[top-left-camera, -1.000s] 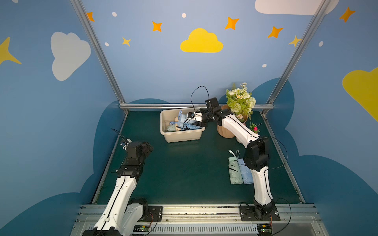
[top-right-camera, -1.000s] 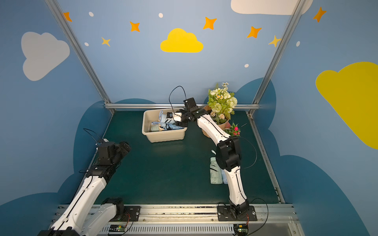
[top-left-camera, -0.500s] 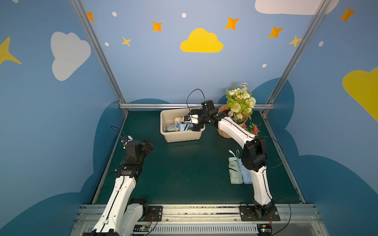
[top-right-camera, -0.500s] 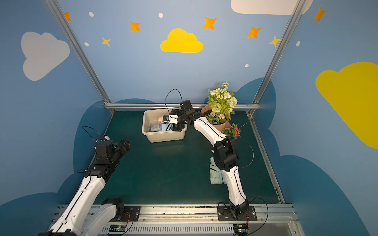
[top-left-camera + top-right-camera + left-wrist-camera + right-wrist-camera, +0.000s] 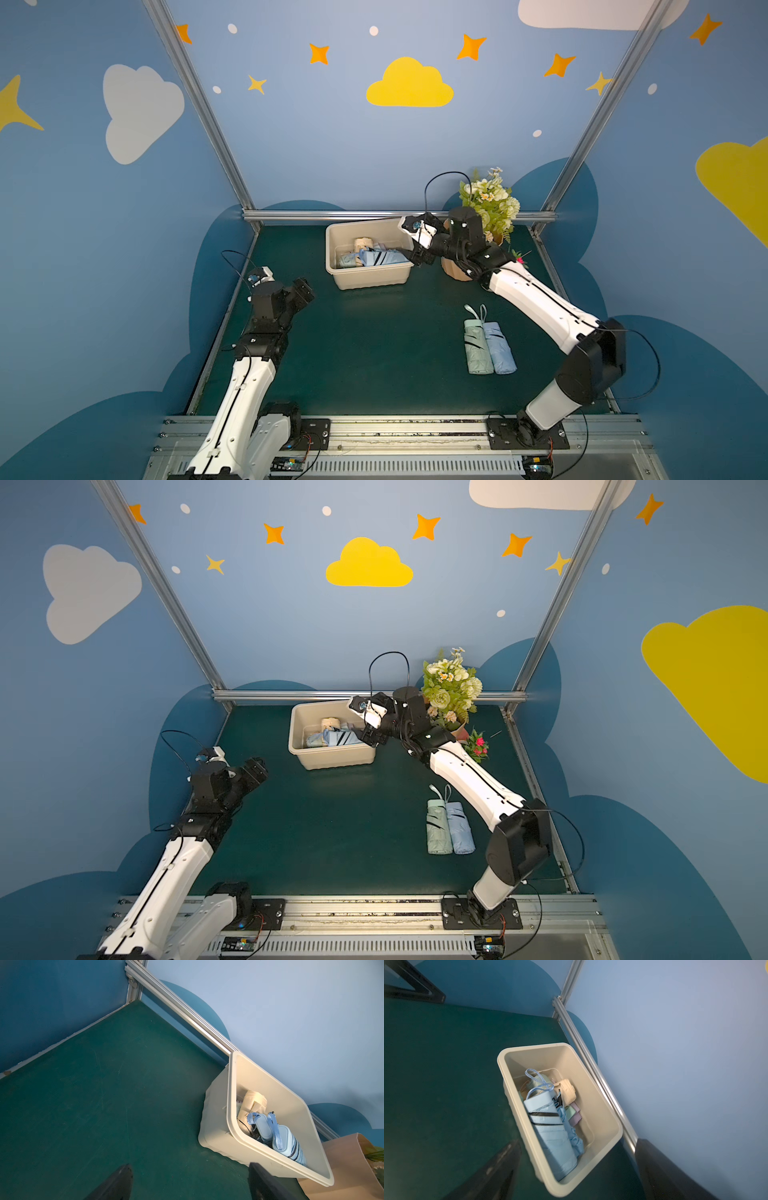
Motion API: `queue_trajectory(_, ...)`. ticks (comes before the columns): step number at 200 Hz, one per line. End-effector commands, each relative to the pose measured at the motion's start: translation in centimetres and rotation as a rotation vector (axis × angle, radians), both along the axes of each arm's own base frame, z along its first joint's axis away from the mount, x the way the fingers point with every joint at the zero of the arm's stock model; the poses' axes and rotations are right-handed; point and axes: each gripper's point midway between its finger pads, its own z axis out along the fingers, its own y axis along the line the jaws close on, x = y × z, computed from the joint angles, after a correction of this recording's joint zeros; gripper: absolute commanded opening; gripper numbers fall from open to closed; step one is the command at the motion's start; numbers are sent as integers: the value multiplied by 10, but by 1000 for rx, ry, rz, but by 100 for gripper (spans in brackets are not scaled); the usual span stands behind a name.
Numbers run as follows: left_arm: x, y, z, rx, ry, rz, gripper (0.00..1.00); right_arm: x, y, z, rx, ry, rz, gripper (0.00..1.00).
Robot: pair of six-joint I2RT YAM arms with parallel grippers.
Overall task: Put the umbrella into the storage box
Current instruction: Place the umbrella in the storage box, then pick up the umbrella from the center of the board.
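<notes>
The light blue umbrella (image 5: 552, 1136) is lying inside the storage box (image 5: 533, 1047), in the middle of the right wrist view, on top of other folded umbrellas, so this one looks delivered. The right gripper (image 5: 419, 257) is hovering at the box's right rim, its claw wide and empty. The left gripper (image 5: 305, 291) is waiting at middle left, also wide. A mint umbrella (image 5: 478, 347) and a pale blue umbrella (image 5: 500, 347) are lying side by side at lower right. The flower pot (image 5: 455, 272), just beside the box, is crowding the right arm's path.

Left arm (image 5: 245, 386) and right arm (image 5: 536, 301): white link shells, black joint housings. Thin black cable loops behind each tool.
</notes>
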Motion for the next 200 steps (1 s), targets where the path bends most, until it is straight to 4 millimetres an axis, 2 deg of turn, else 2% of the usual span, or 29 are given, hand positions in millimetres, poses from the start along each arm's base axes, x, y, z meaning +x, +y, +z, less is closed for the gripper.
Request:
queue_trajectory(1, 7, -2, 17, 12, -57, -22, 92, -1, -36, -26, 112, 220, -305, 87)
queue_trajectory(36, 9, -2, 9, -16, -42, -9, 92, -35, -111, -68, 154, 430, -681, 83)
queue_trajectory(54, 9, -2, 4, -36, -31, 0, 92, -60, -151, -97, 133, 572, -885, 83)
queue_trajectory(67, 8, -1, 0, -53, -18, 13, 92, -83, -169, -121, 83, 682, -979, 84)
queue_trajectory(98, 3, 0, -11, -91, 24, 45, 92, -136, -184, -171, -20, 927, -1043, 85)
queue_trajectory(129, -3, -5, -25, -144, 69, 44, 91, -171, -201, -211, -81, 1059, -1122, 85)
queue_trajectory(158, -6, -15, -36, -189, 91, 5, 90, -183, -213, -235, -132, 1107, -1183, 86)
queue_trajectory(200, -7, -22, -44, -232, 112, -11, 89, -182, -210, -261, -275, 1214, -1178, 87)
